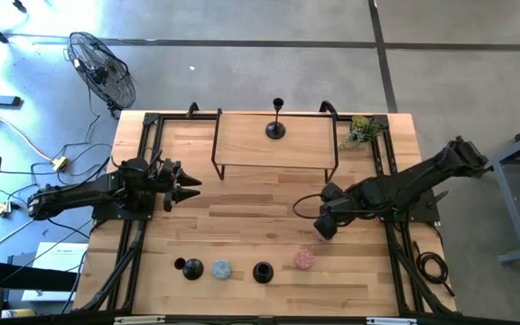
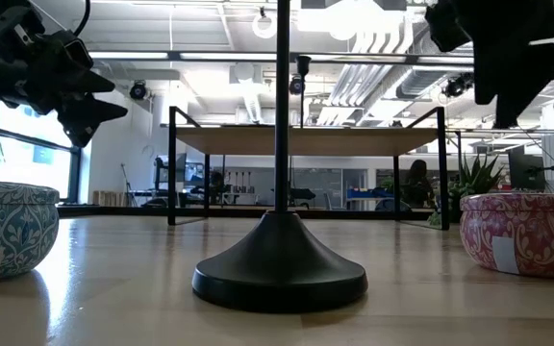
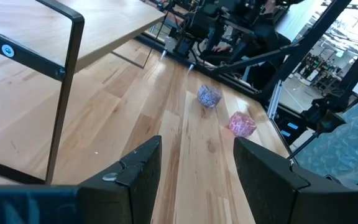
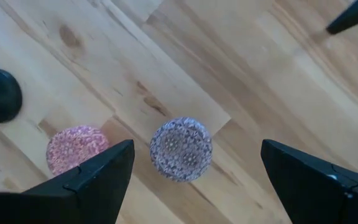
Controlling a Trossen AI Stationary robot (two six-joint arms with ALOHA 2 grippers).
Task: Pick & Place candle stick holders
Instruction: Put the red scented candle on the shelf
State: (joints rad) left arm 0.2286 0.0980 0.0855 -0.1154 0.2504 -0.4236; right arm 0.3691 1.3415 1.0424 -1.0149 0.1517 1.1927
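A wooden table (image 1: 242, 217) is carrying a raised shelf (image 1: 242, 140) along its far edge, with a potted plant (image 1: 362, 131) just right of it. One candle stick holder (image 1: 276, 129) is standing upright on that shelf; two more (image 1: 262, 271) (image 1: 184, 265) are sitting along the near edge, a blue tin (image 1: 220, 269) between them and a pink tin (image 1: 304, 259) to the right. The right gripper (image 1: 325, 228) is hovering with fingers spread wide, holding nothing. The left gripper (image 1: 186, 187) is waiting at the left, its fingers parted and empty.

The near candlestick holder (image 2: 280, 264) loses its stem top (cup included) past the low view's edge.
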